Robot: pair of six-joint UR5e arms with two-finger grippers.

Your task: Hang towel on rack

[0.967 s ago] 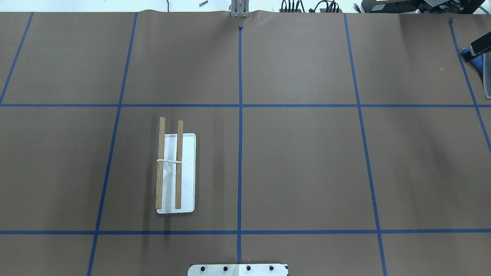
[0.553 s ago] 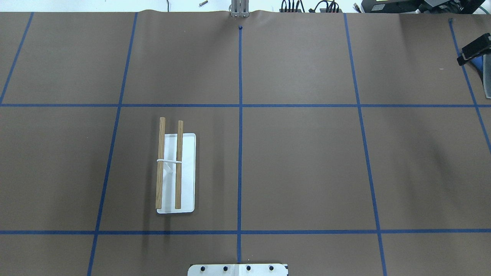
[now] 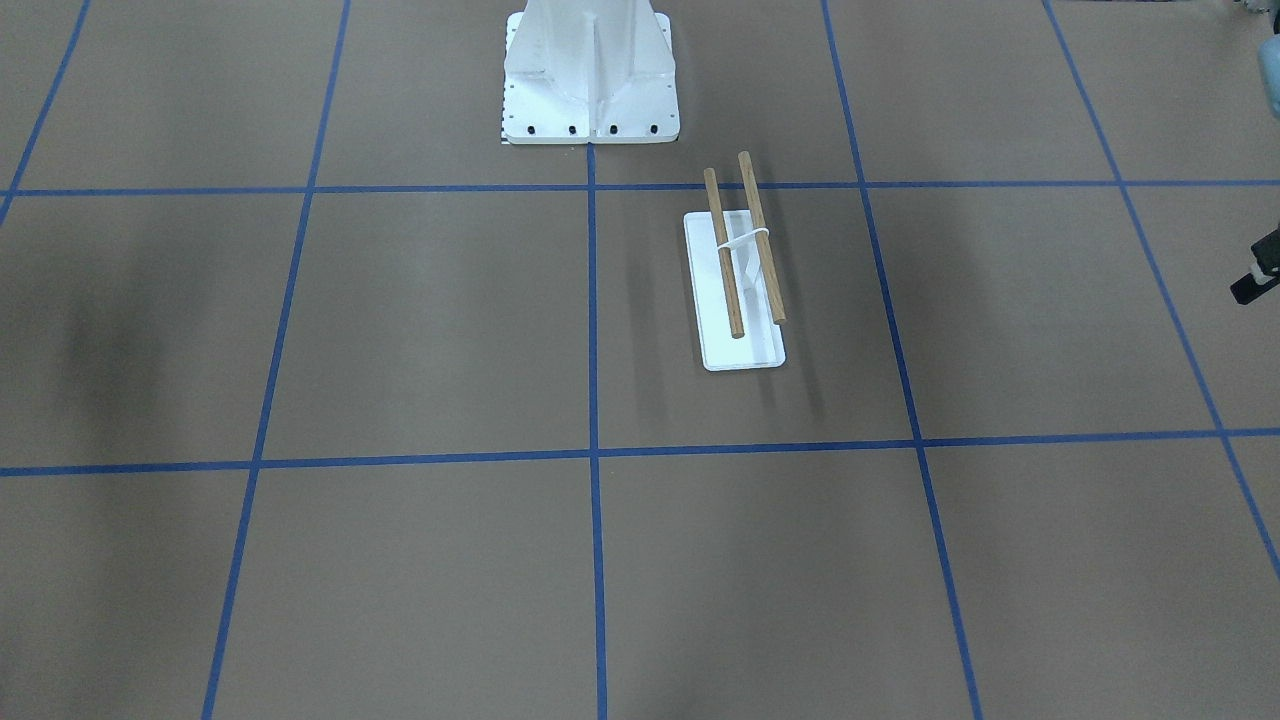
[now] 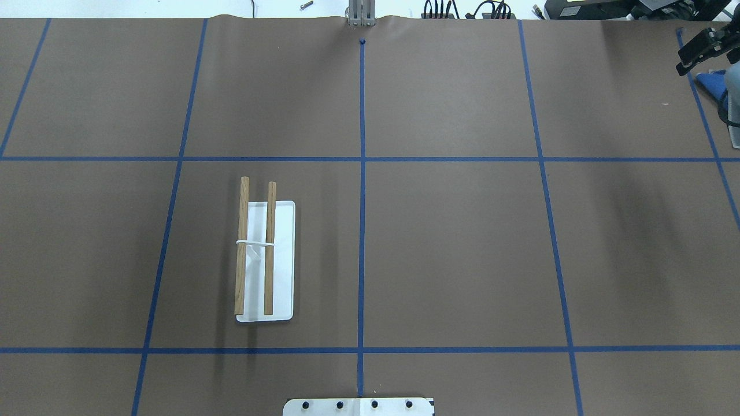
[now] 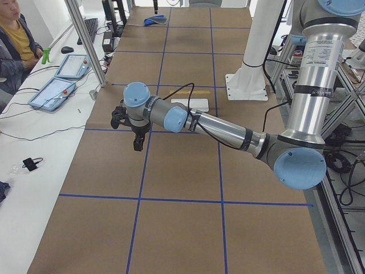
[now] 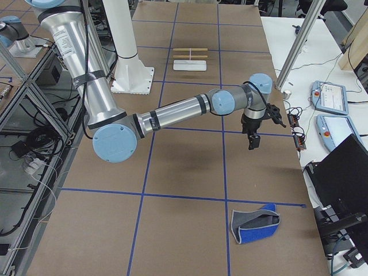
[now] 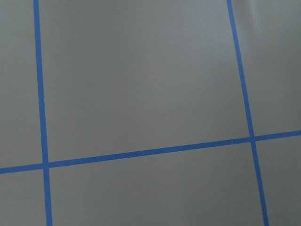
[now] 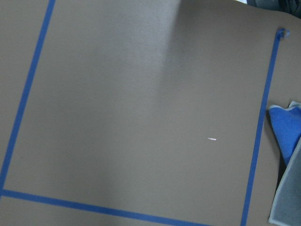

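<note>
The rack (image 4: 269, 277) stands left of the table's centre line, two brown rods over a white base plate (image 4: 284, 260); it also shows in the front view (image 3: 722, 253). The towel (image 6: 256, 225), blue with a grey face, lies crumpled at the table's far right; the overhead view (image 4: 712, 84) and the right wrist view (image 8: 284, 129) catch its edge. My right gripper (image 4: 700, 49) hovers close by the towel, apart from it. My left gripper (image 3: 1262, 275) hangs over bare table at the left end, far from the rack. Both grippers are open.
The big white bolted pedestal (image 3: 590, 70) stands at the robot's side of the table. Blue tape lines grid the brown table cover. A seated person (image 5: 14, 40) and tablets (image 5: 57, 91) are along the operators' side, with cables at the far edge (image 4: 462, 10).
In the overhead view my right gripper has moved toward the table's far edge, uncovering more of the blue towel. The rack has not moved.
</note>
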